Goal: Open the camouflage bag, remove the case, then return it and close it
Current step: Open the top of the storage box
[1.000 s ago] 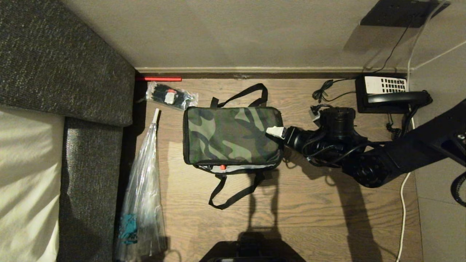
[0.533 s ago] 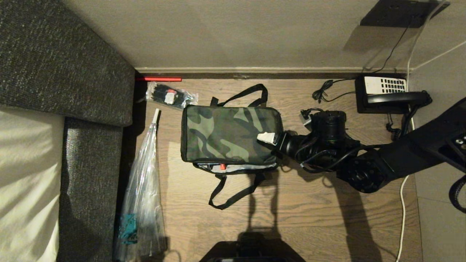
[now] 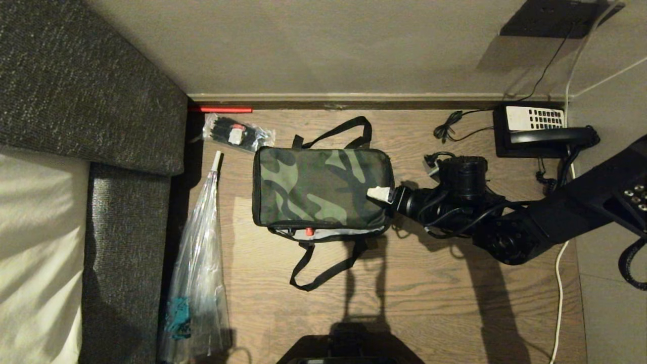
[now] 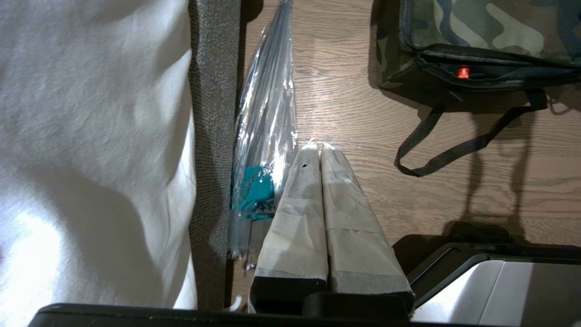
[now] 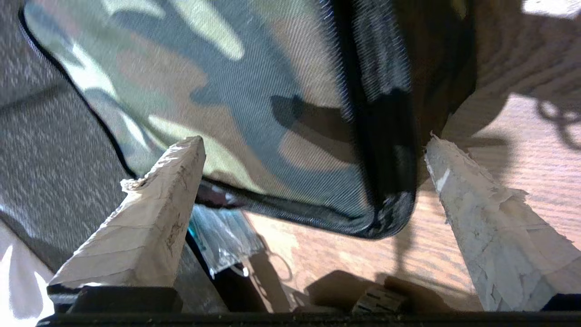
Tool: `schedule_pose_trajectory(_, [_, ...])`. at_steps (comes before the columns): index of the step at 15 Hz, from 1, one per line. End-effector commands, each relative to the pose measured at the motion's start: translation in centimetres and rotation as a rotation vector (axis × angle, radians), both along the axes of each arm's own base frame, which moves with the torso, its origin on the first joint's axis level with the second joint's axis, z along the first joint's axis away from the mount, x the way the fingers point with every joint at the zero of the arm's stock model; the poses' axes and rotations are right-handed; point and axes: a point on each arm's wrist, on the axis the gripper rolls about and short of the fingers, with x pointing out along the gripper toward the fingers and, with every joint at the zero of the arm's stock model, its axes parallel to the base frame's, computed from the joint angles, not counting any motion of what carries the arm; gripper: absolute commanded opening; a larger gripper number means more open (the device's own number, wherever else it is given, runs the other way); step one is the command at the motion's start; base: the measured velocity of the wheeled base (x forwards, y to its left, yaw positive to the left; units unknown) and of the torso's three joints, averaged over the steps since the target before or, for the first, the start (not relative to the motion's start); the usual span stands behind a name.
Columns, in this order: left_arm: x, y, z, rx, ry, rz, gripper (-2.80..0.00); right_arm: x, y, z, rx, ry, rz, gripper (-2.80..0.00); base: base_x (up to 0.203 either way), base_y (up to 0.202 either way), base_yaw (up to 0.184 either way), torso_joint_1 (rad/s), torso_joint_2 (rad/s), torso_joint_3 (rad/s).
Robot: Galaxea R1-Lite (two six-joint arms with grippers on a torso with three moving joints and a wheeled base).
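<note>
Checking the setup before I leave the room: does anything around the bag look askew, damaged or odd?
Mostly tidy. The camouflage bag lies flat and square, but its near seam gapes slightly, showing a red bit. The tape on the open right gripper's fingers is frayed. The left gripper is shut, off the bag.

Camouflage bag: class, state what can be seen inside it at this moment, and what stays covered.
The camouflage bag lies lid-down on the wooden floor; only a dark slit with a red tab shows along one edge. No case is visible; the interior is hidden.

Black right arm point(image 3: 510, 222), looped cables, tape-wrapped end effector point(image 3: 380, 193) fingers point(image 5: 481, 227)
</note>
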Motion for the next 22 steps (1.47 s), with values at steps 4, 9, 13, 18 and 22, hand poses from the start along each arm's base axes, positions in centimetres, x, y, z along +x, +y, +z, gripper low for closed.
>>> schedule_pose_trajectory(4, [0.0,0.0,0.0,0.000,0.001,0.001,-2.80,0.0,0.0,0.6,0.017,-0.007,-0.003,0.00,0.000,0.000,0.000,0.000,0.00,0.000])
schedule_pose_trajectory(9, [0.0,0.0,0.0,0.000,0.003,0.001,-2.80,0.0,0.1,1.0,0.027,-0.015,0.006,0.00,0.000,0.000,0.000,0.000,0.00,0.000])
schedule_pose_trajectory(13, [0.0,0.0,0.0,0.000,0.002,0.001,-2.80,-0.2,0.7,0.8,0.056,0.009,0.061,0.00,0.000,0.000,0.000,0.000,0.00,0.000])
schedule_pose_trajectory(18, [0.0,0.0,0.0,0.000,0.001,0.001,-2.80,0.5,1.3,0.3,0.071,0.027,0.066,0.00,0.000,0.000,0.000,0.000,0.00,0.000])
schedule_pose_trajectory(22, [0.0,0.0,0.0,0.000,0.003,0.001,-2.80,1.1,2.1,1.2,0.114,0.040,0.090,0.00,0.000,0.000,0.000,0.000,0.00,0.000])
